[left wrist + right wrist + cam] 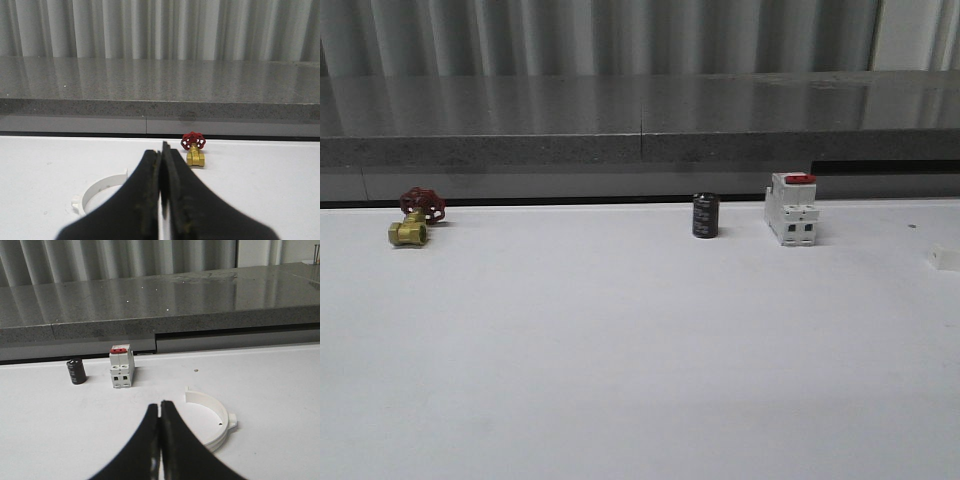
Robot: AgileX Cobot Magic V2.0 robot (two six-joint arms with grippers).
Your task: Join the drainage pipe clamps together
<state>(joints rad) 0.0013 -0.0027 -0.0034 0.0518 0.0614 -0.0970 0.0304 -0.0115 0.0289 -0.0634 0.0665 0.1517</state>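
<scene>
- The left gripper (162, 165) is showing in the left wrist view with its two black fingers (147, 195) pressing flat together, tip to tip, with nothing between them.
- Just beyond those fingers, one of the drainage pipe clamps, the left half-ring (102, 188), is lying flat on the white table (260, 190); its white arc is curving out from behind the fingers, with a small tab sticking out at its outer edge. The gripper is not touching it.
- Farther off, near the table's far edge, a brass valve (195, 156) with a red handwheel is sitting upright, well apart from that half-ring.
- The right gripper (160, 407) is appearing in the right wrist view with its fingers likewise closing fully on each other and holding nothing.
- Beside those fingers, the right half-ring (212, 417) is lying flat on the table, its open side facing the fingers, with a flange at one end and a small tab on its outer rim. It is sitting near the gripper but apart from it.
- Beyond it, a white breaker (121, 366) with a red top is standing upright, and a black cylinder (76, 372) is standing just beside it.
- In the front view, the valve (415, 217) is sitting at the far left, while the cylinder (706, 216) and breaker (792, 208) are standing to the right of centre, along the far edge of the table.
- A grey stone ledge (640, 125) is running behind the table, under a pale corrugated wall.
</scene>
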